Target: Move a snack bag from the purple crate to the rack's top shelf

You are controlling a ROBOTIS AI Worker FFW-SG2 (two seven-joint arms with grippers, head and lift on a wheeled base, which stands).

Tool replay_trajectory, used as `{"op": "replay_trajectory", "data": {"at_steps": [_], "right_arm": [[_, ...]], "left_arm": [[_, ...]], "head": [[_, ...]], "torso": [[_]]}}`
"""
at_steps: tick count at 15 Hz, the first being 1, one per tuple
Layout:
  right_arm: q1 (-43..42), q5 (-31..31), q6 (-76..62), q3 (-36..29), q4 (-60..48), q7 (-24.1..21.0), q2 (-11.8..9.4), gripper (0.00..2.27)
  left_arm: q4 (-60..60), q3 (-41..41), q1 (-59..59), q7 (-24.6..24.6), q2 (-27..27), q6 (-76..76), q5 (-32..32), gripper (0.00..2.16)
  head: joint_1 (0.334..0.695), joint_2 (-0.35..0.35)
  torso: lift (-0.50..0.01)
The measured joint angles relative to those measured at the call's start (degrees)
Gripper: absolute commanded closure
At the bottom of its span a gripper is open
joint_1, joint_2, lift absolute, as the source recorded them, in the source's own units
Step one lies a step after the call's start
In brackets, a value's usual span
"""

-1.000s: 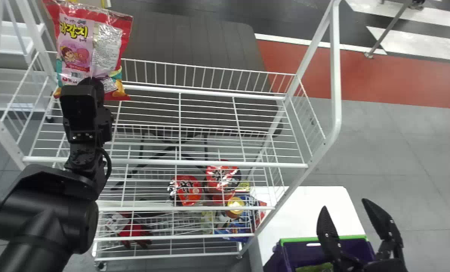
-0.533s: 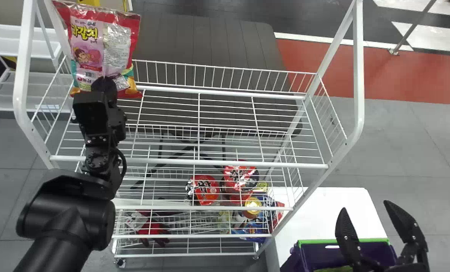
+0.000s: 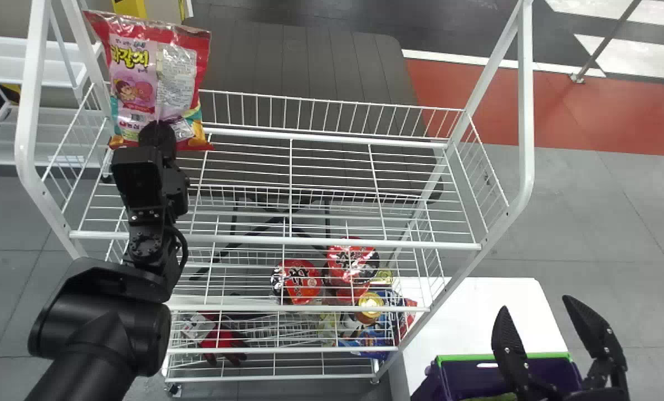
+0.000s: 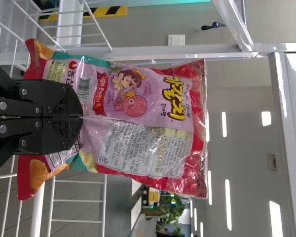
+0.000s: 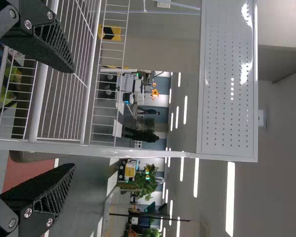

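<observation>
"Showing what, upper left of the frame?"
"The bag, upright at the rack's left end, pinched low by the left gripper."
"Lower right?"
"The right gripper, fingers wide apart, near the crate."

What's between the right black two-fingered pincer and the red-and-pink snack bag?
In the head view, from right pincer to snack bag: the rack's white metal side post, then its white wire top shelf.

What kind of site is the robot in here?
Probably a demo hall or robotics lab mocked up as a shop: a white wire rack stocked with packaged goods, a white table beside it, and potted plants under strip lights in the room behind.
</observation>
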Motion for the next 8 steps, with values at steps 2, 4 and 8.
{"op": "replay_trajectory", "data": {"at_steps": [2,4,8], "right_arm": [[0.0,0.0,-0.3,0.0,0.1,0.0,0.0,0.15],[0.0,0.0,-0.7,0.0,0.1,0.1,0.1,0.15],[0.1,0.0,-1.0,0.0,0.1,0.2,0.1,0.15]], "left_arm": [[1.2,0.0,-0.5,-0.4,0.0,-0.1,0.2,1.25],[2.6,0.0,-0.9,-0.4,-0.1,-0.7,0.3,1.21],[5.1,0.0,-1.6,0.0,-0.1,-3.1,0.5,0.97]], "head": [[0.695,-0.175],[0.695,-0.174],[0.695,-0.168]], "torso": [[-0.001],[-0.001],[-0.001]]}}
